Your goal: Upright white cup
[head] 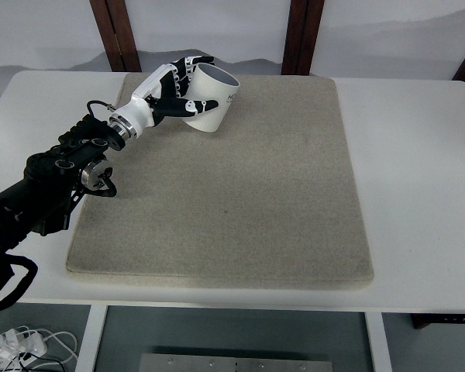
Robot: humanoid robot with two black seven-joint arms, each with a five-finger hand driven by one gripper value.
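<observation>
A white cup (211, 98) with dark print on its side is at the far left of the grey mat (232, 194), tilted with its mouth facing up and right. My left hand (180, 87) has its white-and-black fingers wrapped around the cup's left side, thumb across the front. The black left arm (58, 174) reaches in from the left edge over the mat's left border. Whether the cup's base touches the mat I cannot tell. The right arm is out of view.
The mat covers less than half of the white table (418, 155). Two dark wooden posts (116, 35) (302, 35) stand behind the table's far edge. Cables (15, 345) lie on the floor below the near left corner.
</observation>
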